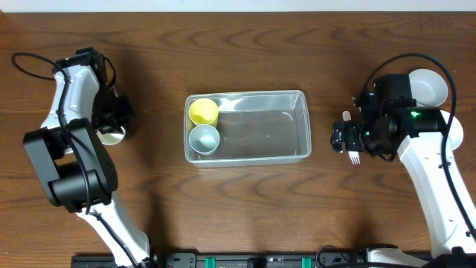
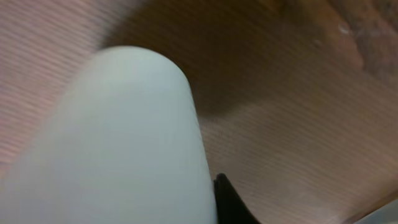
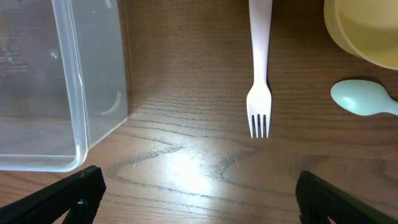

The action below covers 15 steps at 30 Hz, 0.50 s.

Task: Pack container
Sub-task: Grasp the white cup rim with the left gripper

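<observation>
The container [image 1: 285, 100] is a clear plastic tub in the middle of the table, and its corner shows in the right wrist view [image 3: 81, 93]. A yellow cup [image 1: 202, 112] and a grey-blue cup [image 1: 203, 138] stand in its left end. My left gripper [image 1: 117, 120] is at the far left, shut on a white cup [image 1: 111, 137]. The cup fills the left wrist view [image 2: 112, 143], with one dark finger [image 2: 231, 202] against its side. My right gripper [image 3: 199, 199] is wide open and empty well above the table. A white fork [image 3: 260, 93] lies just beyond it, also seen from overhead [image 1: 355, 157].
A pale round bowl [image 1: 430, 88] sits at the right back, and its edge shows in the right wrist view [image 3: 367, 31]. A light blue spoon [image 3: 364, 99] lies beside the fork. Bare wood lies between the container and the fork.
</observation>
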Each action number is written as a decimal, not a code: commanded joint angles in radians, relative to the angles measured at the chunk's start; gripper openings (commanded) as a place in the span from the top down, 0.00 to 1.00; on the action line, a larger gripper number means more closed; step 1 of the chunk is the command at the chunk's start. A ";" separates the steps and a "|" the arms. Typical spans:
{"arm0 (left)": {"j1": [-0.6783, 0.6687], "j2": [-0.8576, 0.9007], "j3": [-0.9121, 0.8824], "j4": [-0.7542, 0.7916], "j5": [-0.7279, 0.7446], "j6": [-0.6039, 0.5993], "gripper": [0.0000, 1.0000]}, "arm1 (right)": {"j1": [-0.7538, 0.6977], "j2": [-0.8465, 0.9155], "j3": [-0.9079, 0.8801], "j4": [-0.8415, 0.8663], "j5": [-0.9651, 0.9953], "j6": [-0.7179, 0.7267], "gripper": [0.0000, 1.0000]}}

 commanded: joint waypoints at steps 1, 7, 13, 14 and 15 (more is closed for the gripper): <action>0.000 -0.035 0.002 -0.008 0.012 0.003 0.94 | -0.006 0.001 0.016 -0.001 0.003 -0.012 0.01; -0.010 -0.140 0.002 -0.006 0.011 0.004 0.94 | -0.006 0.001 0.016 0.000 0.003 -0.013 0.01; -0.079 -0.342 0.020 -0.028 0.042 0.003 0.94 | -0.006 0.001 0.016 0.000 0.003 -0.012 0.01; -0.102 -0.383 0.023 -0.029 0.055 0.003 0.94 | -0.006 0.001 0.016 0.002 0.003 -0.012 0.01; -0.137 -0.432 0.023 -0.029 0.068 0.003 0.94 | -0.006 0.001 0.016 0.003 0.003 -0.012 0.01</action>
